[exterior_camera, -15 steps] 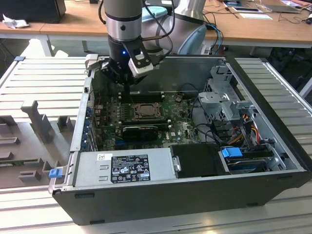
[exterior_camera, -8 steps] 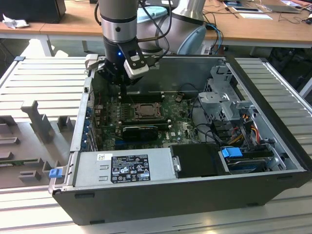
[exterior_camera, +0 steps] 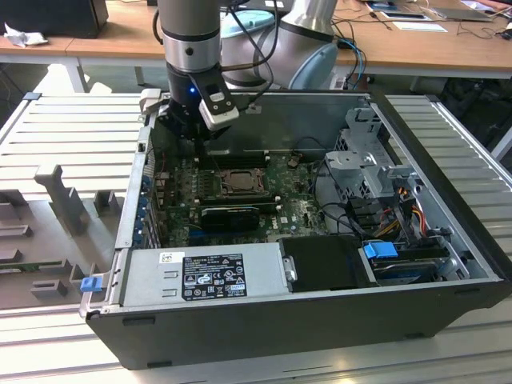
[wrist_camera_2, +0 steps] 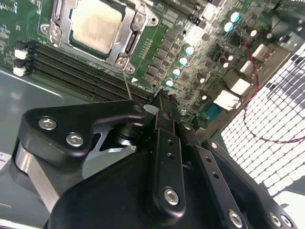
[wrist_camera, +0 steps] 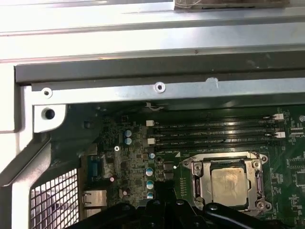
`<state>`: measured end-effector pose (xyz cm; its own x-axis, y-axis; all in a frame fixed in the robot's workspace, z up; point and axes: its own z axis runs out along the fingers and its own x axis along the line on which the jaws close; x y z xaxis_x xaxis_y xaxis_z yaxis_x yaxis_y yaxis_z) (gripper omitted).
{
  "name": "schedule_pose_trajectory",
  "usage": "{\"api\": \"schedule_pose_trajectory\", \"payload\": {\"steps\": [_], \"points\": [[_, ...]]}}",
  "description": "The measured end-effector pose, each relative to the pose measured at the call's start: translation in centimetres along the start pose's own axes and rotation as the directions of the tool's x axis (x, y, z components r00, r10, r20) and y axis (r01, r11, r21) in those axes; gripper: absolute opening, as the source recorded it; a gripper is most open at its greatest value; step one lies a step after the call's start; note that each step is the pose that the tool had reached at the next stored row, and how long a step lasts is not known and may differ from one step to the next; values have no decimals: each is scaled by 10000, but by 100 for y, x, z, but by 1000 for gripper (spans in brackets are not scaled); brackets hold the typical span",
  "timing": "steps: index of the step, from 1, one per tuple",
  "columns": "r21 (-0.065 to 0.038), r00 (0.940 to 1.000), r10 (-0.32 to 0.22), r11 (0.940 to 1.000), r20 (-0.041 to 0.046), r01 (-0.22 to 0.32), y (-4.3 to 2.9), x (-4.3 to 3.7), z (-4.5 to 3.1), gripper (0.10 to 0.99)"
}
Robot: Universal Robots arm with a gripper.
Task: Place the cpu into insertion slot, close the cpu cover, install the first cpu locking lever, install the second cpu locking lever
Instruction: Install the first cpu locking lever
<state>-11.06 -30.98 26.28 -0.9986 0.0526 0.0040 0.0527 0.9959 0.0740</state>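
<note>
Your black gripper (wrist_camera_2: 162,102) hangs over a green motherboard (wrist_camera: 295,176) dotted with pale blue-topped capacitors (wrist_camera_2: 183,61). Just beyond its fingertips you see the cpu (wrist_camera_2: 96,24), a dull beige-silver square with a brownish smudge, framed by the silver-grey cpu cover (wrist_camera_2: 126,36). Beside that run black memory slots (wrist_camera_2: 81,71) with white end clips. To the gripper's other side sits a white perforated grille (honeycomb pattern) (wrist_camera_2: 276,124), crossed by a thin red wire (wrist_camera_2: 252,95).
</note>
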Motion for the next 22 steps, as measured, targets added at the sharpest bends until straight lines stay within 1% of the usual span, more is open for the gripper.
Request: {"api": "schedule_pose_trajectory", "payload": {"steps": [3, 7, 11, 14, 16, 19, 22], "points": [[0, 10000, -6, 10000, -1, 6, 71, 11, 35, 106], [1, 10000, -12, 10000, -1, 12, 134, 14, 52, 106], [3, 10000, -14, 10000, -2, 14, 169, -8, 56, 106], [7, 10000, -11, 10000, -1, 11, 181, -129, 56, 106], [8, 10000, -14, 10000, -2, 14, 184, -182, 56, 106], [11, 10000, -13, 10000, -4, 13, 191, -326, 56, 106], [13, 10000, -14, 10000, -5, 14, 196, -418, 59, 106]]}}
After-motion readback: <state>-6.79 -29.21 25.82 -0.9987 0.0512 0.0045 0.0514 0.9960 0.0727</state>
